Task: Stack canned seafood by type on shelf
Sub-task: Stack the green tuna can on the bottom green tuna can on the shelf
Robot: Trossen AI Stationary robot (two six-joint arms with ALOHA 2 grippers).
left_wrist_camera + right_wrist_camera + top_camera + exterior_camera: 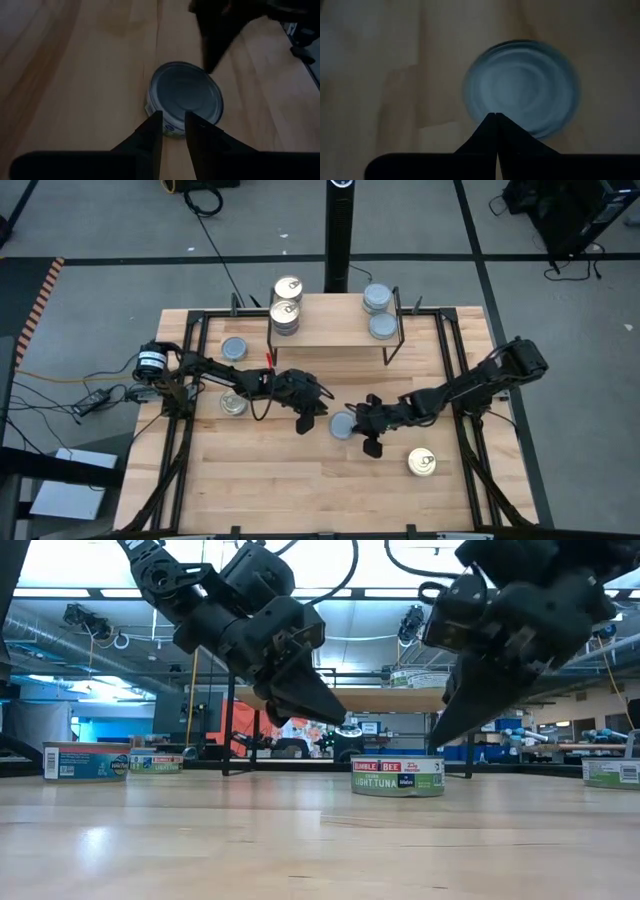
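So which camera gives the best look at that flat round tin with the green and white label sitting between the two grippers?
The low view: the flat round tin shows its whole label side-on, unblocked. The high view shows only its small blue-grey top. The left wrist view shows top and some label; the right wrist view only a blurred top.

On the shelf, a tin stack sits at the left end and two tins at the right. Below it (on the tabletop) a middle tin lies between both grippers.
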